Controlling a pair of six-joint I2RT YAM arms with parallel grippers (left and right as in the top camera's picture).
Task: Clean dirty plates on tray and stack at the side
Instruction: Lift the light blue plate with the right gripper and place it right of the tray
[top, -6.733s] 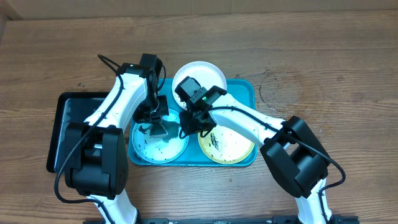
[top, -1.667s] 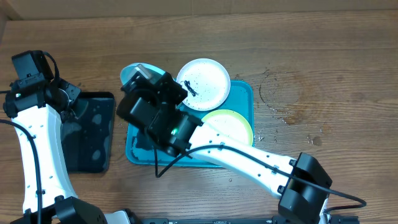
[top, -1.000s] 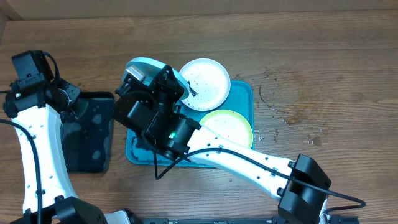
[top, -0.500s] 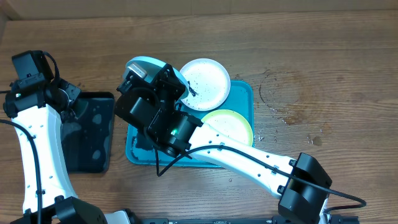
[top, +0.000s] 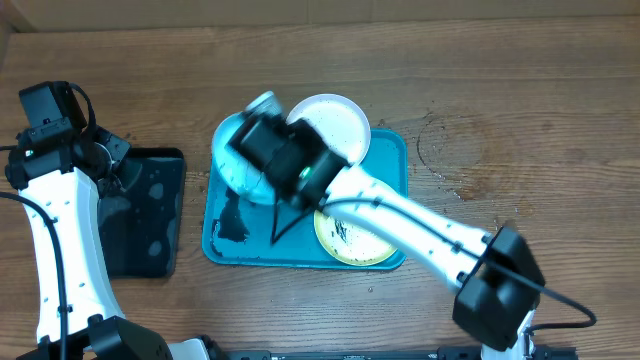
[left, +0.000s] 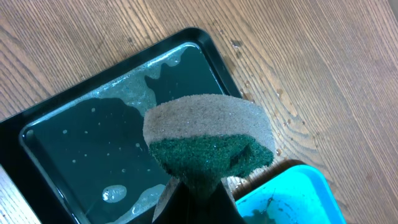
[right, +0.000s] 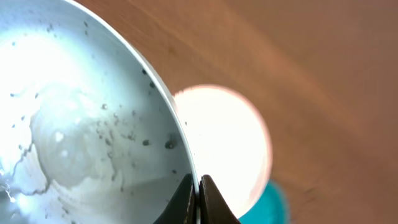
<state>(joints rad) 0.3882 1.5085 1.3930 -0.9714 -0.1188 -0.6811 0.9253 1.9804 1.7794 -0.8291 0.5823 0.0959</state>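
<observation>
My right gripper (top: 265, 150) is shut on the rim of the pale-teal-rimmed plate (top: 235, 165) and holds it tilted over the left part of the teal-blue tray (top: 225, 240). In the right wrist view the jaws (right: 198, 186) pinch that plate's edge (right: 81, 124), which is wet with dark specks. The white plate (top: 330, 120) lies at the tray's back edge and also shows in the right wrist view (right: 227, 143). The yellow-green-rimmed plate (top: 350, 240), smudged, lies on the tray's right, partly under my arm. My left gripper (left: 196, 196) is shut on a green-and-tan sponge (left: 208, 140).
A smaller black tray (top: 140, 215) with water in it stands left of the teal tray; it fills the left part of the left wrist view (left: 93, 143). Dark smears lie on the teal tray floor (top: 232, 225). Wet spots mark the wood at the right (top: 440, 150).
My right arm has risen, lifting the pale-teal plate up off the tray's left part. The left arm has moved up and to the left, away from the teal tray.
</observation>
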